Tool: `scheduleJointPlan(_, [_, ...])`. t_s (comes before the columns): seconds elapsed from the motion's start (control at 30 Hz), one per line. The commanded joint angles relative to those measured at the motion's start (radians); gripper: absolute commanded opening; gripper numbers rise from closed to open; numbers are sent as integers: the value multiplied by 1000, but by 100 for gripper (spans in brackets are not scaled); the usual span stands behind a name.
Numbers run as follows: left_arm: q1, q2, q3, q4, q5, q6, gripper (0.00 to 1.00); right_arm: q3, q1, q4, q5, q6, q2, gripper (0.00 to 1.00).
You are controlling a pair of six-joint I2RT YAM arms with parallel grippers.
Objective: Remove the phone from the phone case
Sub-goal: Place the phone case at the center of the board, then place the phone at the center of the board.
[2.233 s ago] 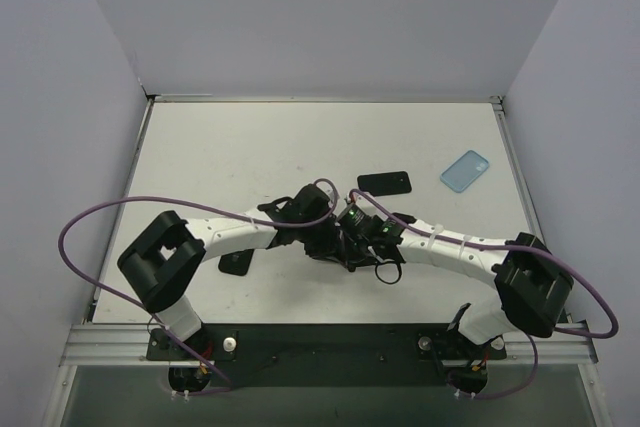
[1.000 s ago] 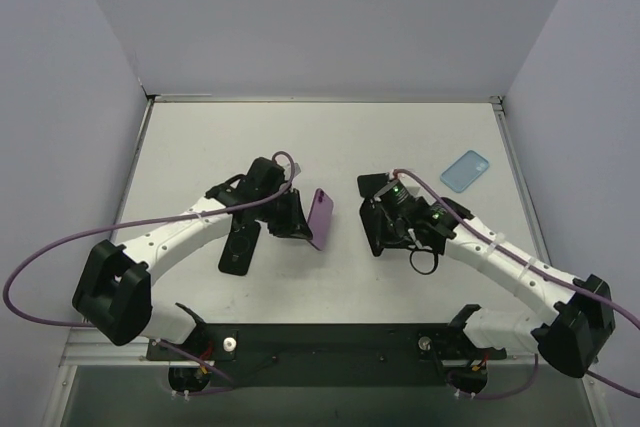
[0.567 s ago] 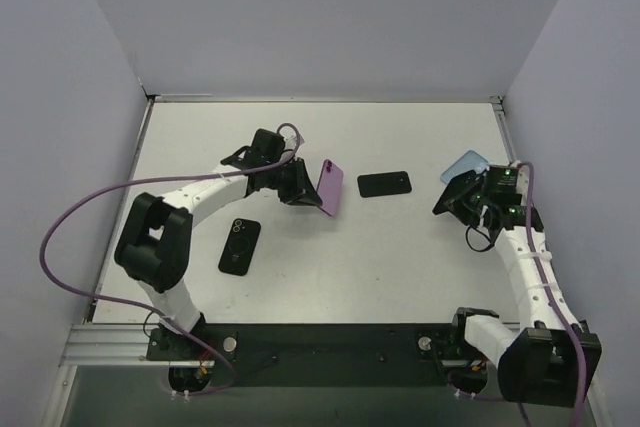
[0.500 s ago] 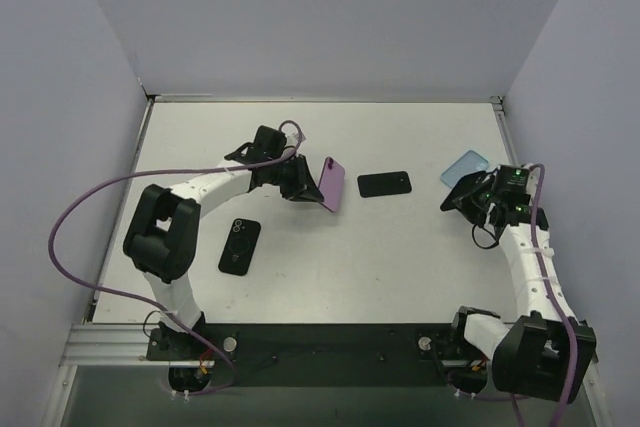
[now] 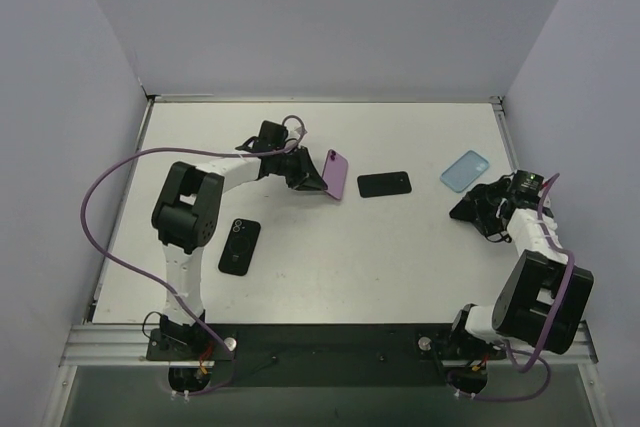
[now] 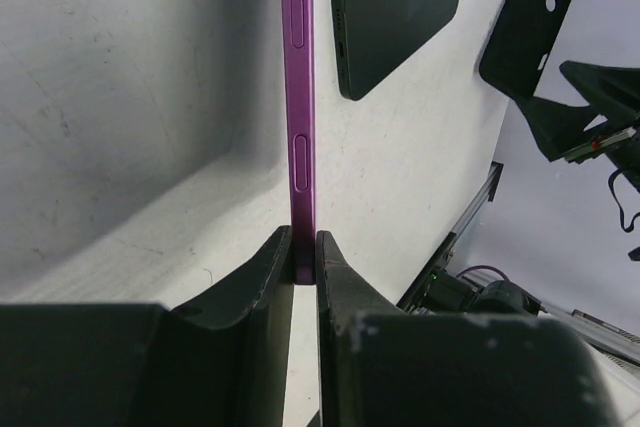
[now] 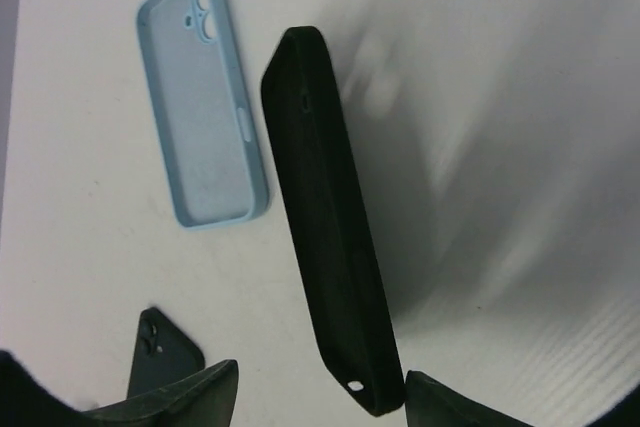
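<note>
Two arms showed in the top view, spread well apart over the white table (image 5: 330, 277). Left jaws, out past the middle, were clamped on a purple phone (image 5: 337, 174), which was held on edge and tilted, with no case on it. Just right of it a black phone (image 5: 384, 184) lay flat. Right jaws sat near the table's right edge with a black case (image 5: 461, 211) at their tip; their gap could not be told from up here. A blue case (image 5: 465, 170) lay flat near them, further back. Another black phone (image 5: 239, 246) lay flat at near left, well apart from the rest.

Left wrist view: jaws were narrow, pinching the purple phone (image 6: 298, 97) by its near end. It was edge-on to the camera with its side buttons showing. The black phone (image 6: 395, 17) lay flat beyond it. The black case (image 6: 525, 27), with its camera cut-out visible, stood further off, and the right arm's dark hardware was just beside it.

Right wrist view: jaws were wide, not gripping. The black case (image 7: 335, 247) stood on its long edge on the table, its near end between the fingers (image 7: 190, 392). One finger was well clear of it. The other was close against it; contact could not be told. The blue case (image 7: 205, 97) lay open side up just beside the black case, not touching. A corner of the black phone (image 7: 160, 347), lenses showing, sat at lower left.
</note>
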Motion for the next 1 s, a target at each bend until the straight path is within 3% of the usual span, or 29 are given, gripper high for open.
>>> scheduleJointPlan(0.0, [6, 18, 79, 36, 19, 3, 14, -24, -5, -91, 67, -3, -63, 63])
scheduleJointPlan(0.03, [6, 19, 79, 21, 9, 11, 21, -25, -5, -111, 76, -6, -78, 66])
scheduleJointPlan(0.07, [6, 16, 81, 6, -17, 20, 38, -28, -5, -133, 85, -15, -92, 67])
scheduleJointPlan(0.13, [4, -2, 73, -48, -48, 49, 57, -40, -5, -179, 102, -23, -154, 69])
scheduleJointPlan(0.17, [4, -13, 66, -57, -74, 55, 81, -44, -5, -194, 105, -30, -174, 70])
scheduleJointPlan(0.23, [3, -40, 44, -99, -103, 83, 92, -50, -3, -228, 104, -44, -226, 70])
scheduleJointPlan(0.43, [-8, -293, -83, -260, -315, 164, 95, -30, 20, -335, 73, -106, -350, 71])
scheduleJointPlan(0.73, [-8, -582, -256, -633, -848, 315, 96, -34, 195, -377, 73, -103, -467, 71])
scheduleJointPlan(0.97, [-5, -660, -405, -674, -857, 321, 97, -28, 268, -355, 70, -66, -473, 71])
